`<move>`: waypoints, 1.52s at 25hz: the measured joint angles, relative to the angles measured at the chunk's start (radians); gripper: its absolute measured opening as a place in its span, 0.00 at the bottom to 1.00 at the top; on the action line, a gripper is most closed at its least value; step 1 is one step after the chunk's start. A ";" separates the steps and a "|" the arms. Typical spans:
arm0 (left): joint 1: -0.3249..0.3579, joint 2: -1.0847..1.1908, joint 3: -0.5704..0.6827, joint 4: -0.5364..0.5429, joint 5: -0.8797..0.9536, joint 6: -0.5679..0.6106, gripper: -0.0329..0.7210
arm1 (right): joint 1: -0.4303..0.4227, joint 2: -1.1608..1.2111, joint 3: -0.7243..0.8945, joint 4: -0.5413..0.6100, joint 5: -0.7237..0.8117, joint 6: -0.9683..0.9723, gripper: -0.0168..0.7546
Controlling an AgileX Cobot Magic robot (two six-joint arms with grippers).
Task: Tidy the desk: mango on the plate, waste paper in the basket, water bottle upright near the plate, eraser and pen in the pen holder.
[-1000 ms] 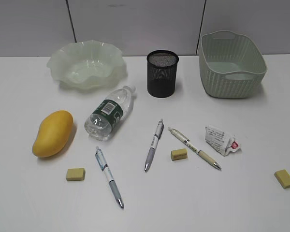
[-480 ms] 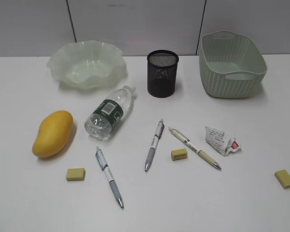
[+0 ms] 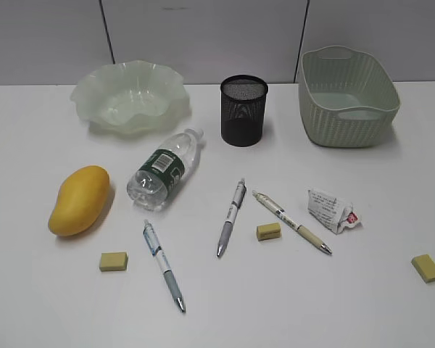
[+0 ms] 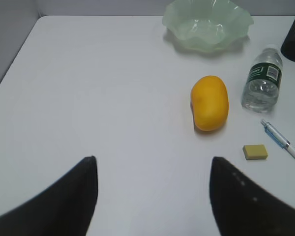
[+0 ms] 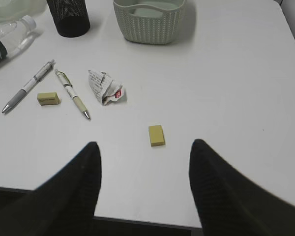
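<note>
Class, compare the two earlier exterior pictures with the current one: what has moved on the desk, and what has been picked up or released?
Nothing visibly changed. The mango, the lying water bottle, the three pens, the three erasers and the waste paper lie exactly where they lay, and no arm shows in the exterior view.

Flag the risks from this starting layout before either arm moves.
1. The water bottle lies on its side close to the mango; a nudge while picking the mango could set it rolling.
2. Pens and erasers lie flat on the desk, so fingers may scrape or slip.
3. The middle eraser sits between two pens, close to the beige pen; grabbing it could knock that one.
</note>
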 joint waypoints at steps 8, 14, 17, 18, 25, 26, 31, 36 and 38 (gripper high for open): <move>0.000 0.085 -0.050 0.009 0.063 0.000 0.75 | 0.000 0.000 0.000 0.000 0.000 0.000 0.61; 0.000 0.405 -0.194 -0.030 0.148 0.000 0.75 | 0.000 0.000 0.000 0.000 0.000 0.000 0.61; 0.000 0.600 -0.271 -0.095 0.149 0.000 0.75 | 0.000 0.000 0.000 0.000 0.000 0.000 0.61; 0.000 0.665 -0.297 -0.110 0.149 0.000 0.75 | 0.000 0.000 0.000 0.000 0.000 0.000 0.61; 0.000 1.071 -0.453 -0.120 0.148 0.000 0.75 | 0.000 0.000 0.000 0.000 0.000 0.000 0.61; 0.000 1.117 -0.478 -0.117 0.148 0.000 0.75 | 0.000 0.000 0.000 0.000 0.000 0.000 0.61; 0.000 1.319 -0.596 -0.071 0.148 0.000 0.75 | 0.000 0.000 0.000 0.000 0.000 0.000 0.61; -0.001 1.515 -0.701 -0.052 0.147 0.000 0.75 | 0.000 0.000 0.000 0.000 0.000 0.000 0.61; -0.010 1.569 -0.724 -0.051 0.145 0.000 0.76 | 0.000 0.000 0.000 0.000 0.000 0.000 0.61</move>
